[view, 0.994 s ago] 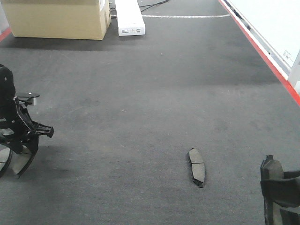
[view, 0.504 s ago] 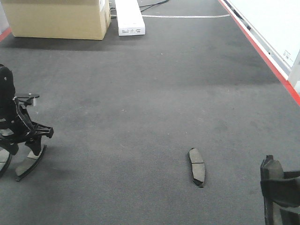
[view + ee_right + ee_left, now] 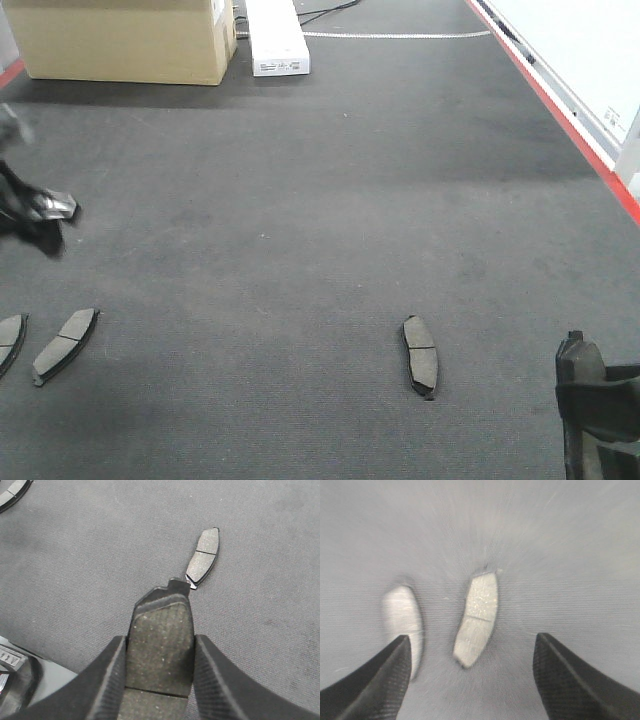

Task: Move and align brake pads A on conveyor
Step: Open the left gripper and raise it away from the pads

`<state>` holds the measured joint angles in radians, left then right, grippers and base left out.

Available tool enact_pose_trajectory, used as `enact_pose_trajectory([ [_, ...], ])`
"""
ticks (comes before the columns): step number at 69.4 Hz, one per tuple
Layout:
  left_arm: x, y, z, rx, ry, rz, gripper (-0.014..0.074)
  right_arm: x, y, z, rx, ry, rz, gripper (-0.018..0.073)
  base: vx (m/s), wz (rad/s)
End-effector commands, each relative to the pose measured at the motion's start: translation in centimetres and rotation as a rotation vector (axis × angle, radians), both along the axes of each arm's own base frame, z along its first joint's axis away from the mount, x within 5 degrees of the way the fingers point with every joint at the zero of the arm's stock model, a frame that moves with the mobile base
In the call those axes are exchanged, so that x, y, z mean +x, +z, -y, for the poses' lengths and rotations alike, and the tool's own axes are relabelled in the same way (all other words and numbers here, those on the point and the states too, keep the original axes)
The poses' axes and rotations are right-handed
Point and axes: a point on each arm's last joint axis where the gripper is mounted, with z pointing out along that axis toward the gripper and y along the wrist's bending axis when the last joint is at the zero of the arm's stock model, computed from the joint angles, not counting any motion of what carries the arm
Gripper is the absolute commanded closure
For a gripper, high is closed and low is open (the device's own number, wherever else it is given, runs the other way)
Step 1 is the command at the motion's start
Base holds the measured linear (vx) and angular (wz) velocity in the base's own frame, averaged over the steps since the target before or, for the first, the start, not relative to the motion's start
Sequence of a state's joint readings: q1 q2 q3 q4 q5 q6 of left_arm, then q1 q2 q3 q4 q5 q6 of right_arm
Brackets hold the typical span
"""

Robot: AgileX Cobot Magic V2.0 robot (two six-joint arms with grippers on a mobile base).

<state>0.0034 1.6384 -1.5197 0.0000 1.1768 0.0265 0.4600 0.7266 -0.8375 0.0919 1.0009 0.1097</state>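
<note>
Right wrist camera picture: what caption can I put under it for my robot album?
The right gripper holds one brake pad above the grey conveyor, with another pad lying just ahead.

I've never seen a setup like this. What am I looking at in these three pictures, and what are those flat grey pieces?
This is a two-armed robot sorting brake pads on a conveyor, the wide dark belt with red edges. The wide picture looks out from the robot's front; the other two come from cameras on its wrists. Three pads lie on the belt: two side by side at the left and one at the right. The left gripper is open and empty above the left pair; it appears blurred in the wide view. The right gripper is closed on a fourth pad. A cardboard box sits at the far end.
</note>
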Motion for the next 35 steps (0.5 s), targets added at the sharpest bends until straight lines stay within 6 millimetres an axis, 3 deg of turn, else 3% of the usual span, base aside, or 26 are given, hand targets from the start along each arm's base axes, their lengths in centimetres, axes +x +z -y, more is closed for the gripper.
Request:
enact_pose_trajectory([
  [1, -3.4, 6.0, 0.0, 0.016, -0.019, 0.205, 0.0093, 0.3, 1.3, -0.1, 0.042, -0.002, 0.088, 0.0569, 0.0, 0.0],
  [9, -7.6, 10.4, -0.3, 0.068, -0.034, 0.37, 0.0094, 0.3, 1.3, -0.1, 0.042, -0.002, 0.088, 0.0569, 0.0, 0.0],
  [18, -12.4, 13.8, -0.6, 0.113, -0.023, 0.549, 0.012, 0.3, 1.3, -0.1, 0.042, -0.002, 0.088, 0.0569, 0.0, 0.0],
  [24, -15.5, 14.7, -0.6, 0.116, -0.021, 0.641, 0.0182, 0.3, 1.3, -0.1, 0.042, -0.002, 0.088, 0.0569, 0.0, 0.0],
  [35, -20.2, 14.0, -0.5, 0.116, -0.022, 0.749, 0.0349, 0.3, 1.3, -0.1, 0.042, -0.002, 0.088, 0.0569, 0.0, 0.0],
])
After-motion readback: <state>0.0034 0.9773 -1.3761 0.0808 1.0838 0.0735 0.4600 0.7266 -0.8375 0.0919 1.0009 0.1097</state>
